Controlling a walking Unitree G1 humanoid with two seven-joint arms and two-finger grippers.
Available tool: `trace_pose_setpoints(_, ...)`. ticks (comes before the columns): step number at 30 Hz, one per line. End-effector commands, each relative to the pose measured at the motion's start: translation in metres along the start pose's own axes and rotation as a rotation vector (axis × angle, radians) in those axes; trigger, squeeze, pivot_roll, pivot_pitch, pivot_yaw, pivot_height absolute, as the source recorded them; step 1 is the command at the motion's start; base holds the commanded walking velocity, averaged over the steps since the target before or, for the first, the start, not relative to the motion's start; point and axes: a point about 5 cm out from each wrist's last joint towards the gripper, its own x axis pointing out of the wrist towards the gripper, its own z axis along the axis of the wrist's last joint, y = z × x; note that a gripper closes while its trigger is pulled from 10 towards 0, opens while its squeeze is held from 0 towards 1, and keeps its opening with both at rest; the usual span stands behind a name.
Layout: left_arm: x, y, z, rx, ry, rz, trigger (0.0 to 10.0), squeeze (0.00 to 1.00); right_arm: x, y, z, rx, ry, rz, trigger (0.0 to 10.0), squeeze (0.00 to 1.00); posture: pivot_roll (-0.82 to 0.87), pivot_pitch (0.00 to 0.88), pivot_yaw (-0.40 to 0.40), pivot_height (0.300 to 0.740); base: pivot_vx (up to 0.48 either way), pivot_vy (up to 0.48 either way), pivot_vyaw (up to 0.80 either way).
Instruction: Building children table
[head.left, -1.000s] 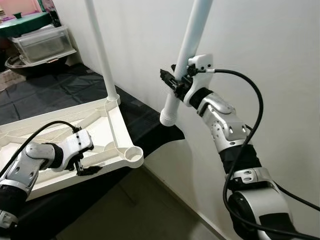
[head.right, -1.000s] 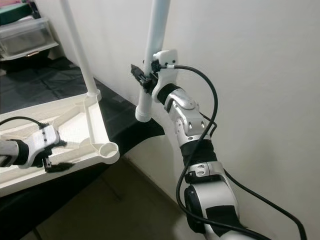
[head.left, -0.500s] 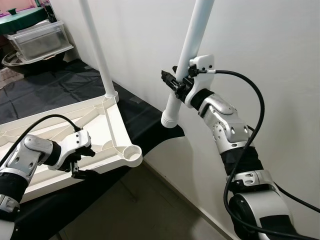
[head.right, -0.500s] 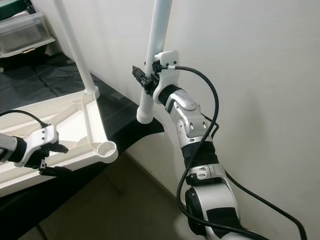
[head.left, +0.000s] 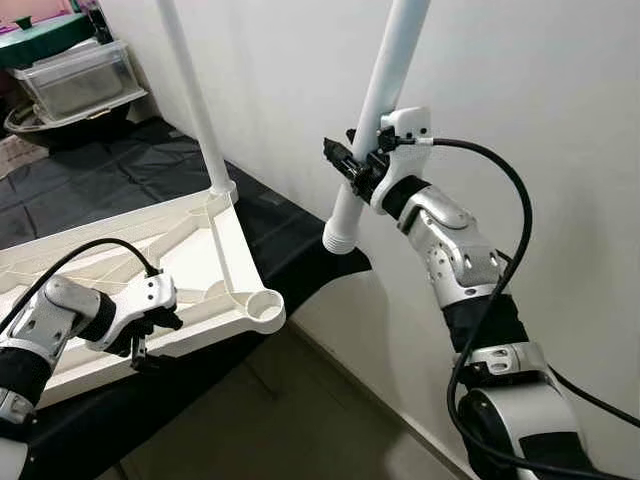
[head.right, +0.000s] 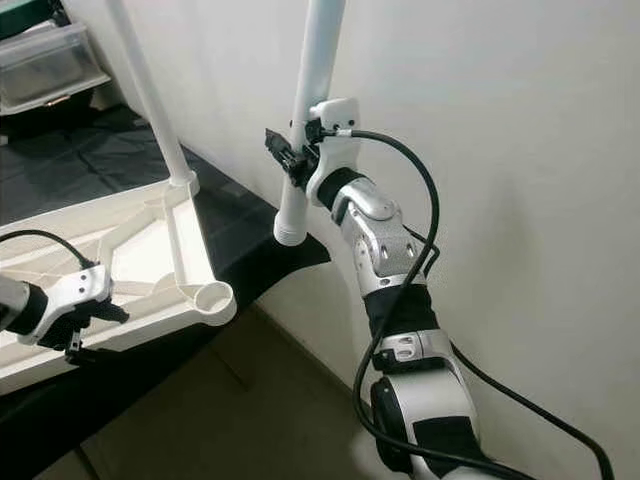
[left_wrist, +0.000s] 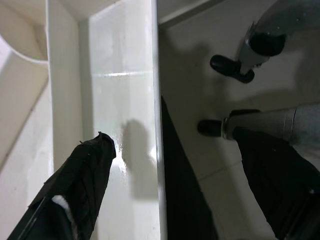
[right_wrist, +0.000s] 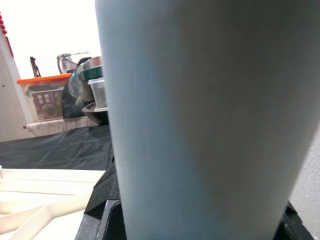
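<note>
The white tabletop (head.left: 222, 252) lies upside down on a surface draped in black cloth. One white leg (head.left: 192, 95) stands in its far corner, and the near corner socket (head.left: 265, 308) is empty. My right gripper (head.left: 352, 166) is shut on a second white leg (head.left: 378, 105), held upright and slightly tilted. That leg's ribbed lower end (head.left: 340, 238) hangs above the cloth, to the right of the socket and apart from it. My left gripper (head.left: 143, 338) is open at the tabletop's front rim (left_wrist: 125, 115), with one finger (left_wrist: 82, 185) over the rim and the other (left_wrist: 280, 175) outside it.
A white wall (head.left: 530, 90) runs close along the right. Clear plastic bins (head.left: 82, 80) and dark bowls sit at the back left on a light, mottled surface beyond the black cloth. Bare floor (head.left: 300, 420) lies below the surface's edge. My feet (left_wrist: 230, 67) appear in the left wrist view.
My left gripper has slid left along the tabletop's front rim, toward me and lower. The right gripper still holds the leg in about the same spot.
</note>
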Motion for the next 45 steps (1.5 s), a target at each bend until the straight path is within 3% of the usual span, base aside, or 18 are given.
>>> trace_pose_setpoints(1, -0.002, -0.002, -0.008, 0.0, 0.043, -0.002, 8.9, 0.0, 0.001, 0.004, 0.004, 0.002, -0.009, 0.015, 10.0, 0.0, -0.02, 0.123, 0.09, 0.74, 0.0, 0.0, 0.0)
trace_pose_setpoints(4, 0.0, -0.003, -0.011, 0.009, 0.056, 0.002, 8.4, 0.0, 0.001, 0.003, 0.007, -0.001, -0.014, 0.012, 10.0, 0.0, -0.03, 0.127, 0.093, 0.74, 0.0, 0.0, 0.0)
trace_pose_setpoints(5, 0.002, -0.004, -0.013, 0.012, 0.061, 0.003, 7.2, 0.0, 0.0, 0.003, 0.007, -0.001, -0.016, 0.011, 10.0, 0.0, -0.03, 0.128, 0.094, 0.74, 0.0, 0.0, 0.0)
trace_pose_setpoints(8, 0.004, -0.005, -0.015, 0.022, 0.071, 0.006, 7.3, 0.0, 0.0, 0.003, 0.008, -0.001, -0.018, 0.01, 10.0, 0.0, -0.03, 0.13, 0.096, 0.74, 0.0, 0.0, 0.0)
trace_pose_setpoints(9, 0.005, -0.006, -0.016, 0.029, 0.077, 0.007, 5.5, 0.0, 0.0, 0.003, 0.009, -0.002, -0.018, 0.01, 10.0, 0.0, -0.03, 0.131, 0.095, 0.74, 0.0, 0.0, 0.0)
trace_pose_setpoints(11, 0.006, -0.006, -0.017, 0.039, 0.085, 0.01, 5.1, 0.0, -0.001, 0.003, 0.009, -0.002, -0.018, 0.009, 10.0, 0.0, -0.03, 0.132, 0.094, 0.74, 0.0, 0.0, 0.0)
trace_pose_setpoints(12, 0.007, -0.007, -0.018, 0.041, 0.086, 0.01, 5.6, 0.0, -0.001, 0.003, 0.009, -0.003, -0.018, 0.01, 10.0, 0.0, -0.03, 0.136, 0.095, 0.74, 0.0, 0.0, 0.0)
trace_pose_setpoints(15, 0.008, -0.008, -0.019, 0.043, 0.086, 0.009, 5.6, 0.0, -0.002, 0.003, 0.01, -0.003, -0.017, 0.01, 10.0, 0.0, -0.03, 0.134, 0.094, 0.74, 0.0, 0.0, 0.0)
trace_pose_setpoints(16, 0.009, -0.008, -0.02, 0.046, 0.085, 0.012, 2.2, 0.0, -0.002, 0.003, 0.01, -0.004, -0.017, 0.009, 10.0, 0.0, -0.03, 0.137, 0.091, 0.74, 0.0, 0.0, 0.0)
trace_pose_setpoints(17, 0.01, -0.009, -0.022, 0.044, 0.087, 0.016, 0.0, 0.0, -0.002, 0.002, 0.011, -0.006, -0.018, 0.008, 10.0, 0.0, -0.04, 0.138, 0.091, 0.74, 0.0, 0.0, 0.0)
trace_pose_setpoints(29, 0.011, -0.013, -0.033, 0.039, 0.098, 0.051, 0.0, 0.0, 0.002, -0.004, 0.026, -0.027, -0.043, -0.008, 10.0, 0.0, -0.05, 0.151, 0.084, 0.74, 0.0, 0.0, 0.0)
trace_pose_setpoints(36, 0.004, -0.018, -0.046, 0.035, 0.141, 0.049, 0.0, 0.0, 0.003, -0.007, 0.029, -0.032, -0.05, -0.014, 10.0, 0.0, -0.05, 0.153, 0.077, 0.74, 0.0, 0.0, 0.0)
trace_pose_setpoints(41, -0.029, -0.031, -0.078, -0.027, 0.23, 0.036, 0.0, 0.0, 0.003, -0.007, 0.028, -0.032, -0.047, -0.011, 10.0, 0.0, -0.03, 0.15, 0.072, 0.74, 0.0, 0.0, 0.0)
trace_pose_setpoints(45, -0.041, -0.037, -0.089, -0.052, 0.264, 0.029, 0.0, 0.0, 0.004, -0.006, 0.028, -0.03, -0.048, -0.009, 10.0, 0.0, -0.03, 0.148, 0.07, 0.74, 0.0, 0.0, 0.0)
